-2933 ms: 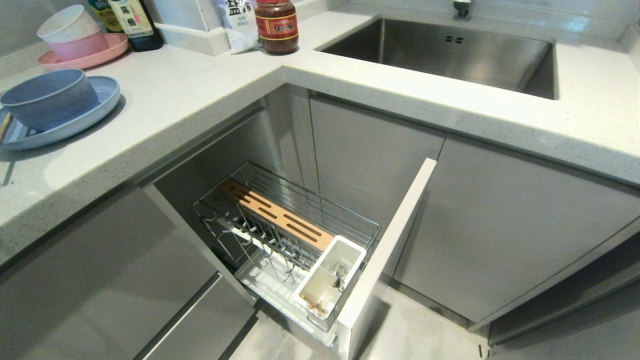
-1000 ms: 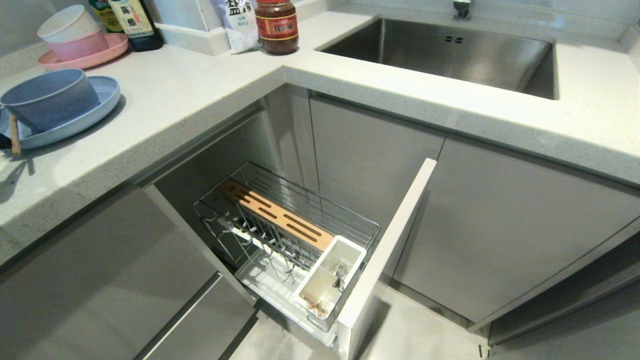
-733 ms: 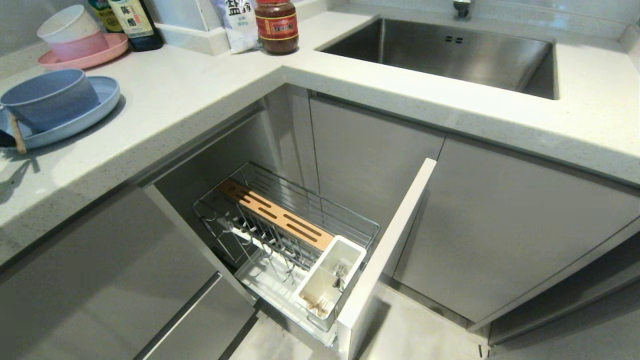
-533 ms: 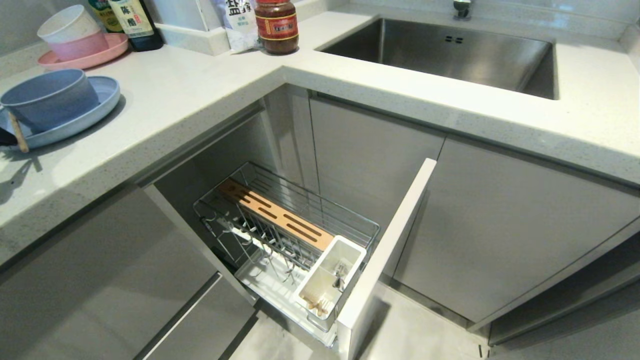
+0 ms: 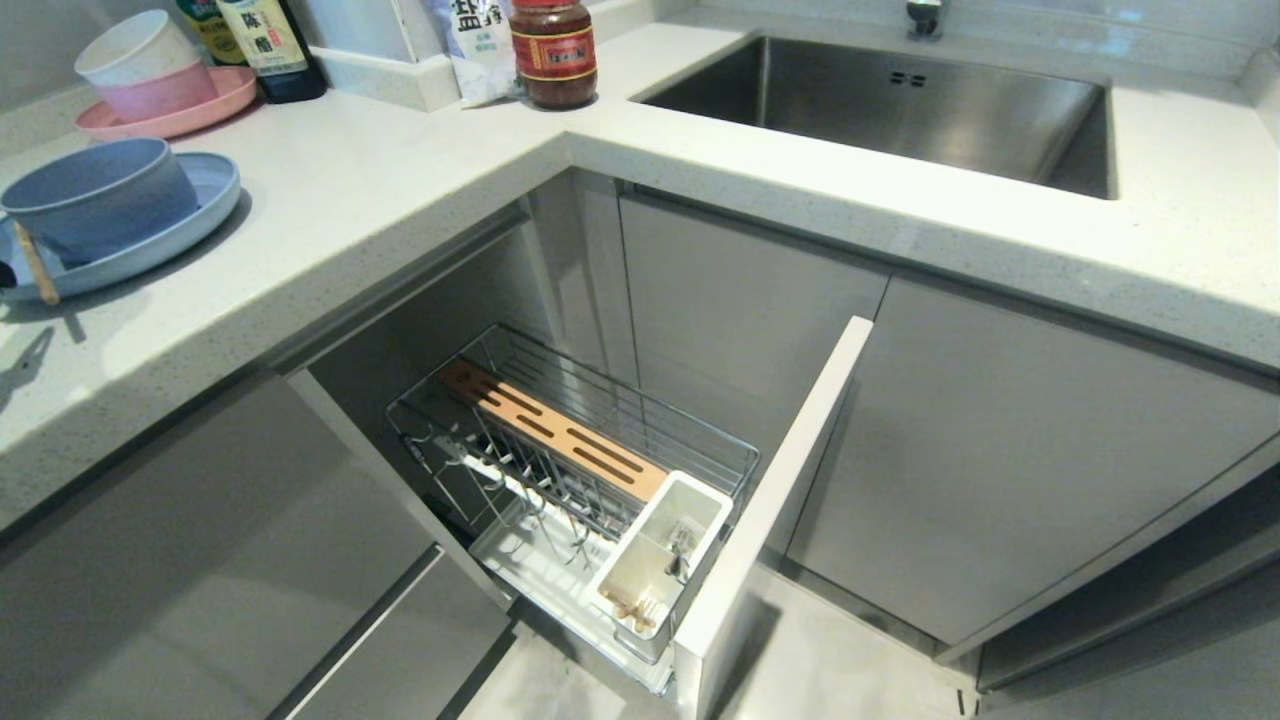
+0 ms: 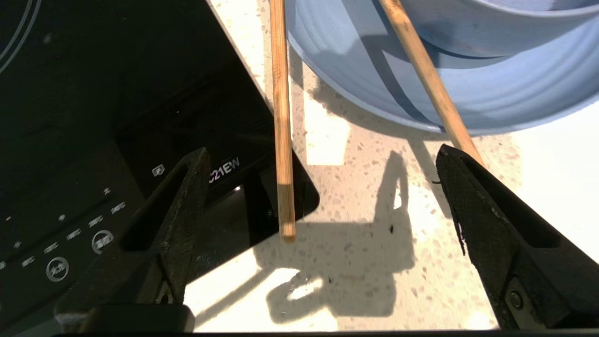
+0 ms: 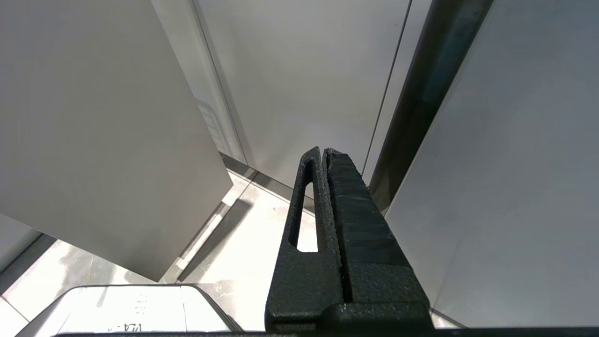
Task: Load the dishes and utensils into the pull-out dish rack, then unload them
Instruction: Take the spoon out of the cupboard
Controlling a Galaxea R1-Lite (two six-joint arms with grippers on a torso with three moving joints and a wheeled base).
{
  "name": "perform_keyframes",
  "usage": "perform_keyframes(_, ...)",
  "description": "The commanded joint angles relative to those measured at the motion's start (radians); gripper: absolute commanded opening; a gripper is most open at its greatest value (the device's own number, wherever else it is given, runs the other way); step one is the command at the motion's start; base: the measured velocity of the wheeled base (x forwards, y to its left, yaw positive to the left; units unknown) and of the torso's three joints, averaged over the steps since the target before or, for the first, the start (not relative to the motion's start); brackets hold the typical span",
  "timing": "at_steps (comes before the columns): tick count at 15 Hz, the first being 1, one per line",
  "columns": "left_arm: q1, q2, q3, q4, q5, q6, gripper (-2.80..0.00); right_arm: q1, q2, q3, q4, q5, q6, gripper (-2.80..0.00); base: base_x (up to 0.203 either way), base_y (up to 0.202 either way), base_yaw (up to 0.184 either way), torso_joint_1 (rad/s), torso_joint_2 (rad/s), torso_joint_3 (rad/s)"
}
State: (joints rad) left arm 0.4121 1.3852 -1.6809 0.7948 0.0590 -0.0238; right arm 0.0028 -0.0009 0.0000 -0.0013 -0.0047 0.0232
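Unloading well along. Plate (image 5: 205, 205) and bowl (image 5: 95, 195) sit on the bench (image 5: 380, 190), bowl on plate. Chopsticks (image 6: 283, 117) lean on the plate rim, ends jutting over the bench. Rack (image 5: 560, 470) pulled out; the fork (image 5: 680, 550) and something wooden remain in its cup (image 5: 655, 560). Spoon not seen.

Left hand (image 6: 323, 187) spread wide, low over the bench; one chopstick hangs free between its fingers, the other grazes a fingertip (image 6: 451, 157). Neither gripped.

Right hand (image 7: 324, 157) pressed together, parked by the cabinet doors (image 7: 93, 117).

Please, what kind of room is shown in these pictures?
Most likely a home kitchen. A steel sink is set into a pale stone counter, a pull-out dish rack stands open under it, and a sauce jar stands by the wall.
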Motion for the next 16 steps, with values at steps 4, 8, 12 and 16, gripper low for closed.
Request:
perform_keyframes(4,0.002,-0.059,0.010,0.006,0.000,-0.002,0.00,0.000,-0.004,0.002,0.000,0.000,0.000,-2.80,0.000,0.000,0.000,0.000,0.00,0.000)
perform_keyframes(8,-0.001,-0.112,0.021,0.000,-0.001,-0.029,-2.80,0.000,-0.004,0.002,0.000,0.000,0.001,-2.80,0.000,0.000,0.000,0.000,0.00,0.000)
perform_keyframes(12,-0.032,-0.170,0.034,-0.057,-0.002,-0.065,-2.80,0.000,-0.004,0.002,0.000,0.000,0.000,-2.80,0.000,0.000,0.000,0.000,0.00,0.000)
perform_keyframes(16,-0.184,-0.200,0.037,-0.192,0.019,-0.261,-2.80,0.000,-0.004,0.002,0.000,0.000,0.000,-2.80,0.000,0.000,0.000,0.000,0.00,0.000)
